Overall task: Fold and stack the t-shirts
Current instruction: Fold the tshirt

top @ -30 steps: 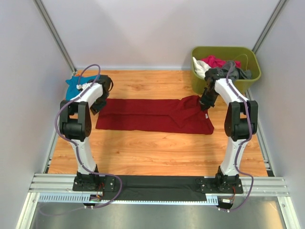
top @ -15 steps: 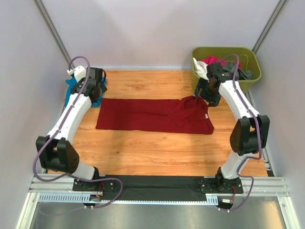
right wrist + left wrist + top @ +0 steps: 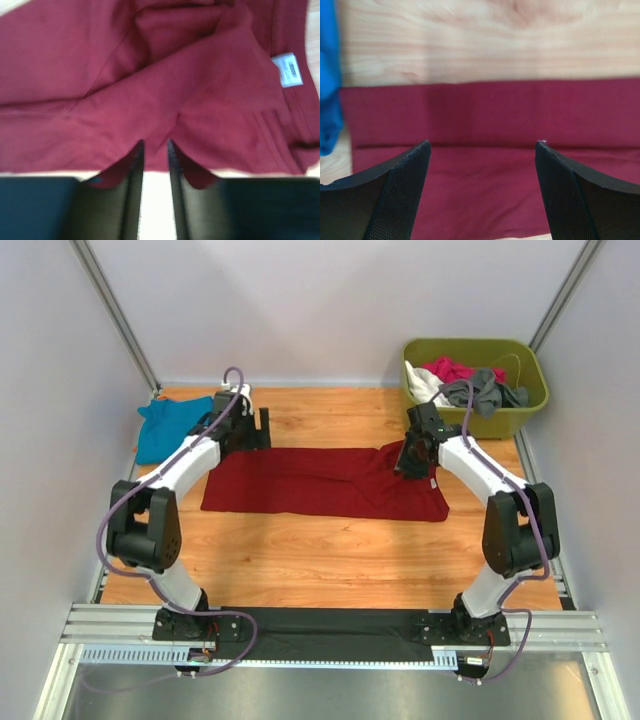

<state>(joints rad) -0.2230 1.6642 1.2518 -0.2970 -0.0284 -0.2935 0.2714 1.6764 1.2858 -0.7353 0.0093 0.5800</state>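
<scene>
The dark red t-shirt [image 3: 320, 480] lies folded in a long strip across the middle of the wooden table. My left gripper [image 3: 255, 430] is open and empty, just above the strip's far left edge; the left wrist view shows red cloth [image 3: 490, 125] between its wide-apart fingers [image 3: 483, 144]. My right gripper [image 3: 405, 462] is at the bunched far right end of the shirt, its fingers nearly together above the cloth. The white label [image 3: 288, 70] shows to the right. The teal-blue t-shirt [image 3: 170, 427] lies crumpled at the far left and shows in the left wrist view [image 3: 327, 100].
A green bin [image 3: 530, 400] at the far right corner holds pink, white and dark grey garments. White walls close in the table on three sides. Bare wood [image 3: 320, 560] lies between the shirt and the arm bases.
My left gripper has swung from beside the teal-blue shirt to the red shirt's far left edge. My right gripper has moved slightly left at the shirt's bunched right end.
</scene>
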